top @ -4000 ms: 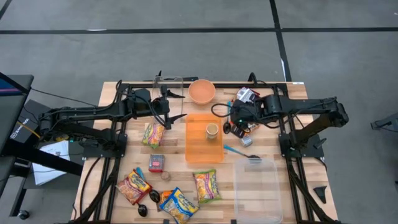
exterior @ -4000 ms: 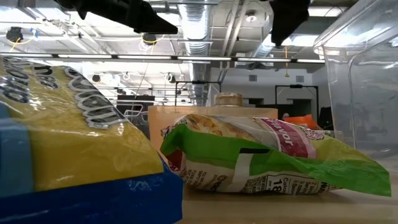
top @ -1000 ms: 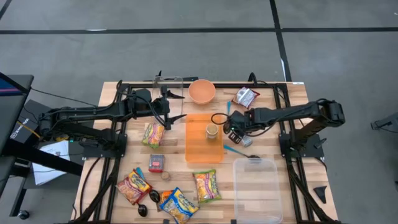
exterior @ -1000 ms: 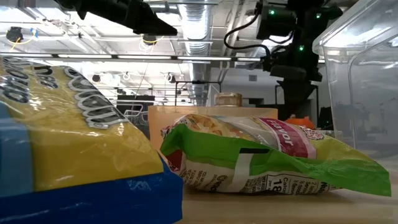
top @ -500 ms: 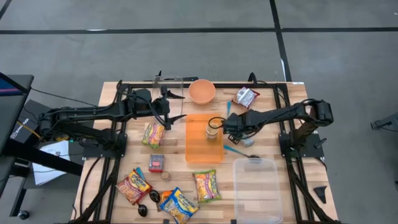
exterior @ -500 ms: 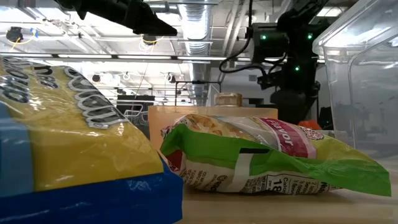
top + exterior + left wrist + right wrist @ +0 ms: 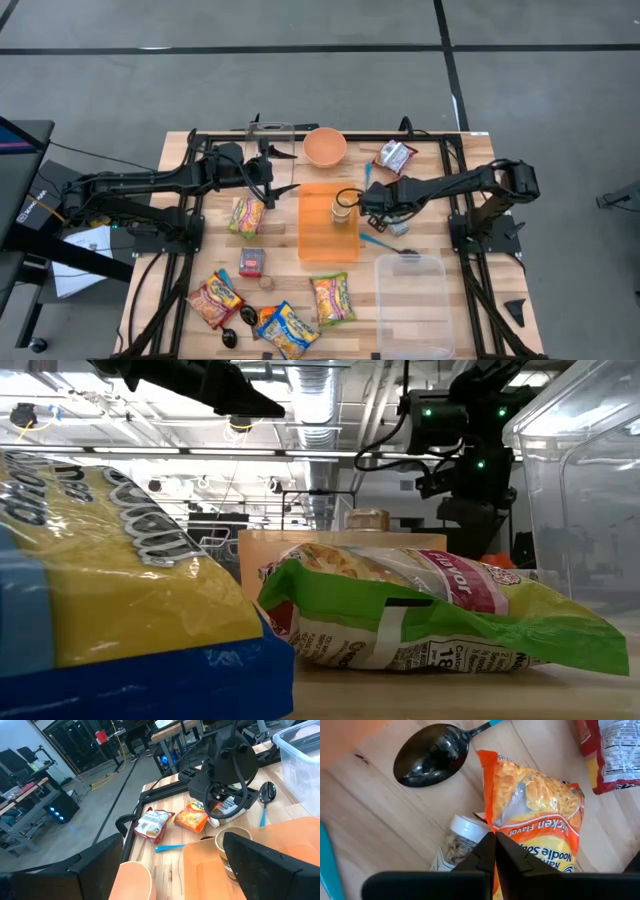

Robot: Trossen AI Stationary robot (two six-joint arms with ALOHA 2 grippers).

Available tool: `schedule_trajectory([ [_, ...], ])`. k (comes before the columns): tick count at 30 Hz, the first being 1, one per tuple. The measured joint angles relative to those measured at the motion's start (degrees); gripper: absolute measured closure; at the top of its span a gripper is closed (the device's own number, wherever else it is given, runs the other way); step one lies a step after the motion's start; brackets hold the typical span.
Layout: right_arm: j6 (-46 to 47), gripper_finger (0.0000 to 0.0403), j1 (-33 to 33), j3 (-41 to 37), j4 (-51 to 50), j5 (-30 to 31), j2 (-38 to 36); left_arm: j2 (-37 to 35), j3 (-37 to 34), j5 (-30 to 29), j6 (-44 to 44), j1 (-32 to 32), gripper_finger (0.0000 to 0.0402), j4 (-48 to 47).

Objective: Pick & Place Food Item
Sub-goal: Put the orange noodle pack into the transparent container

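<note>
An orange chicken noodle soup packet lies on the wooden table just right of the orange tray, beside a small white-lidded jar. My right gripper points steeply down at the packet and is shut on it; in the high view this gripper hides the packet. The same packet also shows in the left wrist view, below my right gripper. My left gripper waits open, raised over the far left of the table. My right gripper pinches the soup packet's side edge between its two fingertips. The fingers slant down from above. Most of the packet still lies on the table, with its printed face up. Whether the held edge is lifted, I cannot tell.
A black spoon with a blue handle lies near the packet. A red packet sits far right and an orange bowl at the back. A cup stands on the tray. A clear container is near right, and several snack packets near left.
My right gripper has sunk a lot and shifted slightly toward the tray, tipping more steeply down onto the soup packet.
</note>
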Motion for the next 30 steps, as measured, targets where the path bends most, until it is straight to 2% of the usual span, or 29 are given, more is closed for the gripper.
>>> schedule_trajectory([
  [13,4.5,0.0402,4.2,5.3,-8.6,3.3,-7.0,0.0,0.0,0.0,0.0,0.0,0.0064,0.0],
  [23,4.9,0.0403,4.5,5.3,-10.4,4.0,-7.6,0.0,0.0,0.0,0.0,0.0,0.0064,0.0],
  [30,6.4,0.0403,5.7,7.0,-16.0,5.8,-10.7,0.0,0.0,0.0,0.0,0.0,0.0064,-0.5],
])
